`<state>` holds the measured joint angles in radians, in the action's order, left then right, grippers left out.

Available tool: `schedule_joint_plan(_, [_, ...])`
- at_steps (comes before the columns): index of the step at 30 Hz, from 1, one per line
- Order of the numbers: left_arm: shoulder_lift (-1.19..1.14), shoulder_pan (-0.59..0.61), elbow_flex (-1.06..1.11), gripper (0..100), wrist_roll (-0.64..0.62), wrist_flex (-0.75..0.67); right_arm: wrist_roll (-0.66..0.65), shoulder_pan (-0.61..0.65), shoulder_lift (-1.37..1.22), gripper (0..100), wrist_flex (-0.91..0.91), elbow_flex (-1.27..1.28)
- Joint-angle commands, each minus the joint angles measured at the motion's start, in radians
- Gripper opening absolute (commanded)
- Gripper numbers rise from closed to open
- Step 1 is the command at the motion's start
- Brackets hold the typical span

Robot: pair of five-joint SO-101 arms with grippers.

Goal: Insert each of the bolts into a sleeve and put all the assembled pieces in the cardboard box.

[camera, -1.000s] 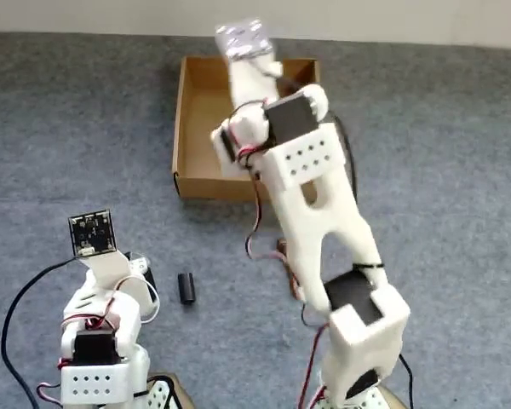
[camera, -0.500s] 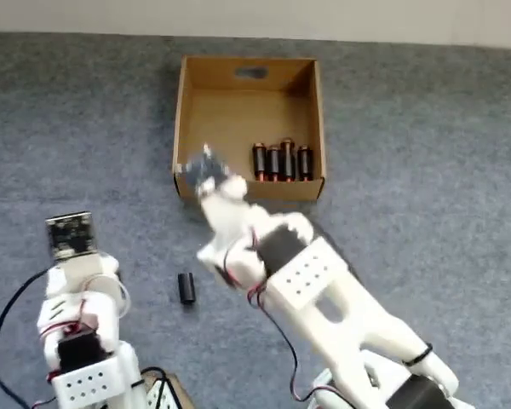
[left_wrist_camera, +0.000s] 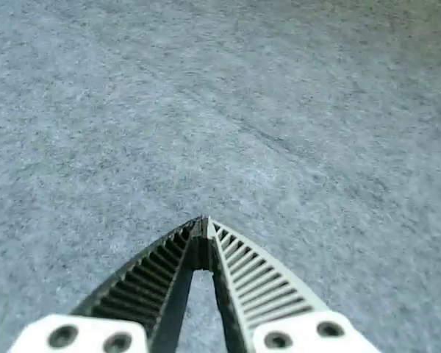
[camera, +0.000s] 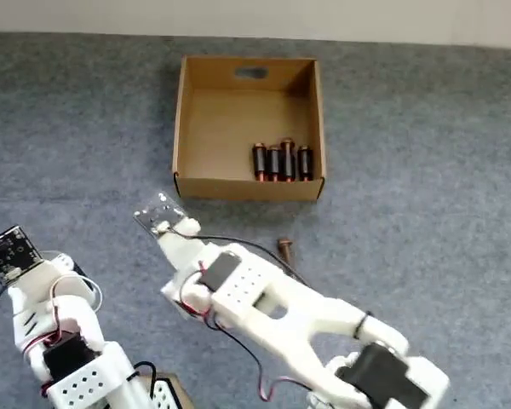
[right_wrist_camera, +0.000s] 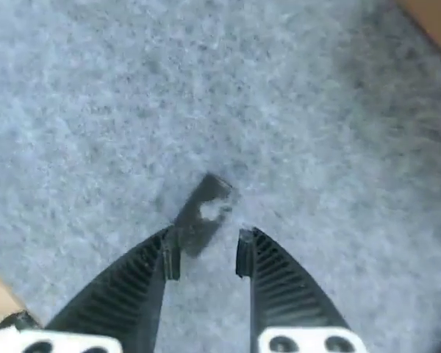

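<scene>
A black sleeve (right_wrist_camera: 202, 212) lies on the grey carpet just ahead of my right gripper (right_wrist_camera: 206, 254), which is open, with the sleeve's near end by one fingertip (right_wrist_camera: 169, 254). In the high view the right arm (camera: 238, 290) stretches low over the carpet in front of the cardboard box (camera: 180, 128) and covers the sleeve. A loose bolt (camera: 284, 249) lies on the carpet near the box's front right corner. Several assembled pieces (camera: 281, 162) stand side by side in the box. My left gripper (left_wrist_camera: 204, 224) is shut over bare carpet, with the left arm (camera: 55, 341) at the near left.
Grey carpet (camera: 426, 170) covers the whole work surface. A pale wall strip (camera: 409, 21) runs along the far edge. Loose red and black wires (camera: 238, 341) trail from the right arm.
The right arm pulled back from over the box and swung down to the near-left carpet, now covering the sleeve. The left arm drew back toward the left edge.
</scene>
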<state>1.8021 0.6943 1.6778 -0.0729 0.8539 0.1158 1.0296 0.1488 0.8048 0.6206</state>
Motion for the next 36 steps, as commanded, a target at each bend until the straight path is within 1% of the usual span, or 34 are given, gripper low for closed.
schedule_joint_plan(1, [0.002, 0.013, 0.019, 1, -0.009, -0.02, 0.012, 0.012, -0.074, 12.1, -0.013, -0.091])
schedule_joint_plan(5, [0.002, 0.012, 0.019, 1, -0.009, -0.02, 0.075, 0.012, -0.143, 12.1, -0.013, -0.124])
schedule_joint_plan(14, [0.002, 0.013, 0.019, 1, -0.009, -0.02, 0.074, 0.007, -0.268, 11.5, -0.013, -0.148])
schedule_joint_plan(16, [0.002, 0.012, 0.019, 1, -0.009, -0.02, 0.074, 0.002, -0.278, 8.0, -0.01, -0.148])
schedule_joint_plan(18, [0.002, 0.01, 0.019, 1, -0.009, -0.02, 0.074, -0.021, -0.263, 0.0, -0.008, -0.148])
schedule_joint_plan(20, [0.002, 0.01, 0.019, 1, -0.009, -0.02, 0.074, -0.045, -0.213, 1.2, -0.007, -0.142])
schedule_joint_plan(22, [0.002, 0.01, 0.019, 1, -0.009, -0.02, 0.072, -0.079, -0.139, 0.5, 0.022, -0.139])
schedule_joint_plan(24, [0.002, 0.008, 0.019, 1, -0.009, -0.02, 0.054, -0.127, -0.045, 0.5, 0.093, -0.139])
schedule_joint_plan(28, [0.002, 0.008, 0.019, 1, -0.008, -0.018, -0.057, -0.262, 0.148, 0.5, 0.259, -0.137])
schedule_joint_plan(32, [0.002, 0.008, 0.019, 1, -0.008, -0.018, -0.087, -0.476, 0.278, 0.5, 0.398, -0.097])
schedule_joint_plan(36, [0.002, 0.008, 0.019, 1, -0.008, -0.015, -0.091, -0.684, 0.343, 0.5, 0.404, 0.038])
